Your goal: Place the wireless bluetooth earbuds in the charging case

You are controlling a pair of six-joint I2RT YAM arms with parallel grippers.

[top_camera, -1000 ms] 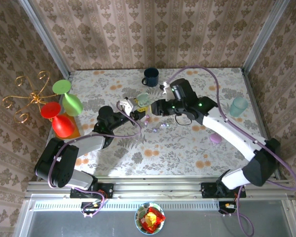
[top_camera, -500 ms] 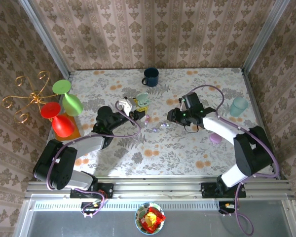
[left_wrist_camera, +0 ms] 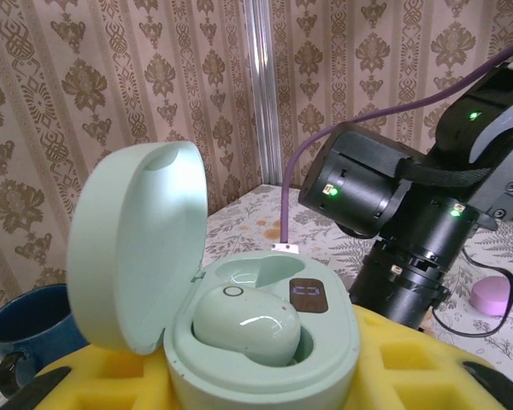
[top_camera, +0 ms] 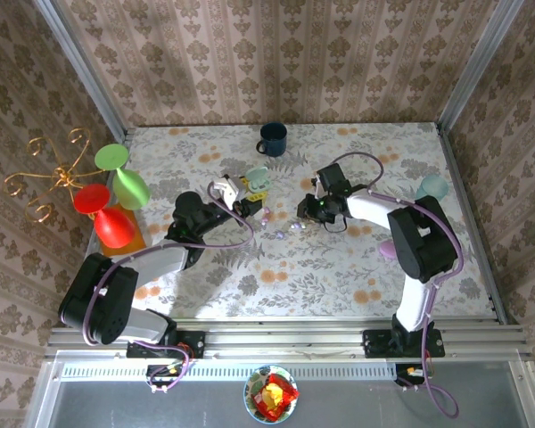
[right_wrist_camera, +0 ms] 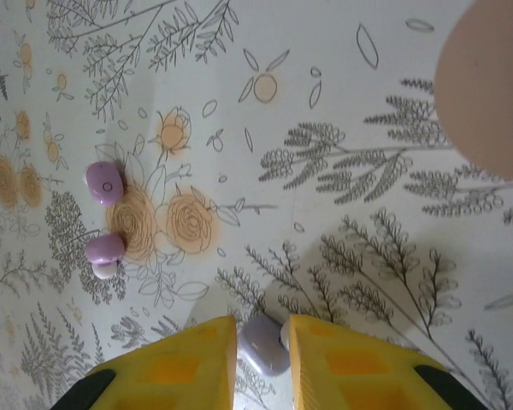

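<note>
The flowered tabletop carries the whole job, and in the overhead view the work sits a little toward 11 o'clock from its middle. There the left pincer is clenched on the mint charging case, yellow pads pressed against both sides, holding it up off the surface with its lid swung open toward 10 o'clock in the wrist view.

Inside the case one mint earbud already lies seated in the front socket. The recess behind it, at 12 o'clock from that bud, looks bare, so the case seems about half filled.

The right pincer is down at the tabletop, at 4 o'clock from the case in the overhead view. Its two yellow fingers are closing around a lilac earbud, not yet gripping it as far as the wrist view shows. The bud has not left the surface.

Two more loose earbuds, pinkish-lilac, lie close together on the tabletop toward 10 o'clock from that one, well clear of the fingers; a tiny whitish bit sits just under the lower of them.

By this reckoning the task is partway: one bud is home, one is about to be gripped and has yet to be carried across and pressed into the waiting case, and the rest are untouched.
</note>
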